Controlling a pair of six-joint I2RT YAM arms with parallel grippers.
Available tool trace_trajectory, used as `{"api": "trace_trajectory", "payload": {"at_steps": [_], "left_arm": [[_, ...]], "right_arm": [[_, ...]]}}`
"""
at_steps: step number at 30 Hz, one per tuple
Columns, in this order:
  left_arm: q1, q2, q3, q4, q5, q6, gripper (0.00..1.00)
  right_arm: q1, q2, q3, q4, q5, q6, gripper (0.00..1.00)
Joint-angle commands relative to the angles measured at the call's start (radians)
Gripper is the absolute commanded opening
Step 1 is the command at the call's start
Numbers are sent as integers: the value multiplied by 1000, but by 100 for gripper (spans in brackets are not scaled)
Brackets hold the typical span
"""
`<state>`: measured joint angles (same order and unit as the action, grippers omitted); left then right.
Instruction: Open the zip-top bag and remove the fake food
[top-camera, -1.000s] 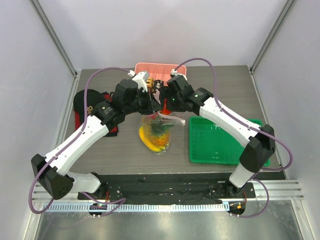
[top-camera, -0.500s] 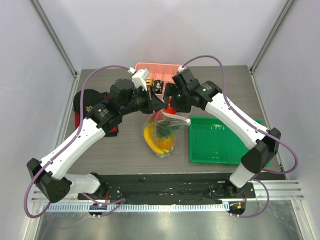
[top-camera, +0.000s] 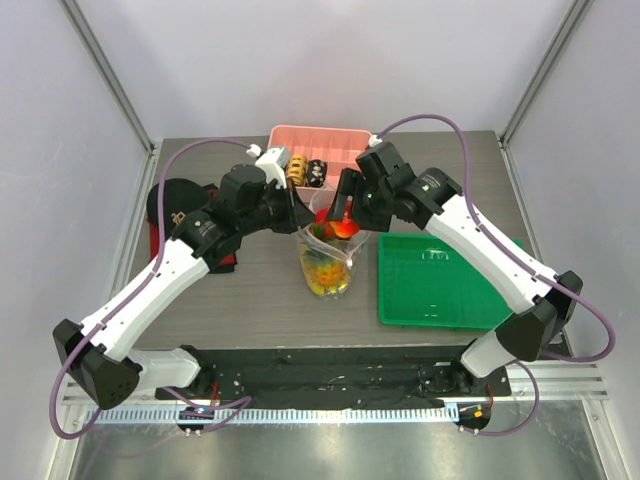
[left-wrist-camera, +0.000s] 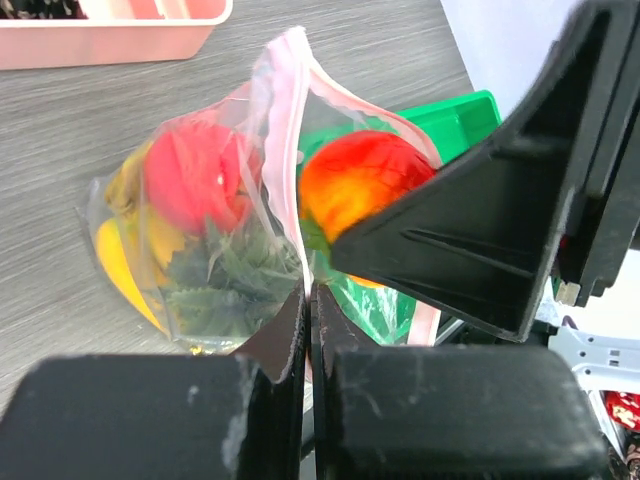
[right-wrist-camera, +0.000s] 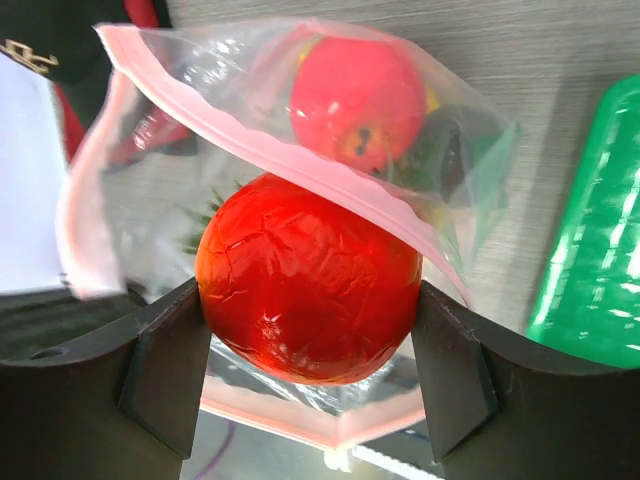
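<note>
The left gripper (left-wrist-camera: 308, 305), closed tight on the rim of the bag (left-wrist-camera: 200, 260), holds it up open at the middle of the table (top-camera: 250, 295) so the right gripper (right-wrist-camera: 310, 335), clamped wide on a red fruit (right-wrist-camera: 305, 270), can lift it out.

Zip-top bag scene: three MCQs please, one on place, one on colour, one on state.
1. In the top view, where is the green tray relative to the zip-top bag?
A) left
B) right
C) underneath

2. What colour is the fruit in the right gripper?
A) red
B) yellow
C) green

3. What is the left gripper doing?
A) open above the bag
B) shut on a banana
C) shut on the bag's edge

Answers:
1 B, the tray lies to the bag's right.
2 A, a red round fruit sits in its grip.
3 C, its closed jaws pinch the pinkish rim.
</note>
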<state>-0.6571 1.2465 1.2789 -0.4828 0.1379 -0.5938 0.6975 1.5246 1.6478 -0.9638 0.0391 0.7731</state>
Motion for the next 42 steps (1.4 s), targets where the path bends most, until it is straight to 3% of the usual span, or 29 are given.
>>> {"api": "trace_trajectory", "payload": {"at_steps": [1,6,10,13,19,25,30,33,36,42], "left_arm": [[-6,-9,-6,41,-7,-14,0],[-4,10,10,-12,-87,-3,0],[-4,2,14,-30,-118,9,0],[-4,2,33,-59,-109,17,0],[-4,-13,62,-86,-101,38,0],[-3,1,88,-86,-44,32,0],[-4,8,105,-89,-14,38,0],[-3,11,106,-88,9,38,0],[-4,16,108,-85,25,38,0],[-4,14,105,-89,54,40,0]], "right_arm": [[2,46,122,-3,-69,83,1],[2,-1,245,12,-117,84,1],[-16,-102,236,10,41,20,1],[-78,-187,143,-56,151,15,1],[-255,-379,-280,-46,182,-15,1],[-265,-357,-603,154,102,-78,1],[-265,-278,-651,261,79,-81,2],[-263,-225,-674,296,67,-95,8],[-263,-184,-666,304,73,-112,24],[-263,-184,-668,293,79,-121,73]]}}
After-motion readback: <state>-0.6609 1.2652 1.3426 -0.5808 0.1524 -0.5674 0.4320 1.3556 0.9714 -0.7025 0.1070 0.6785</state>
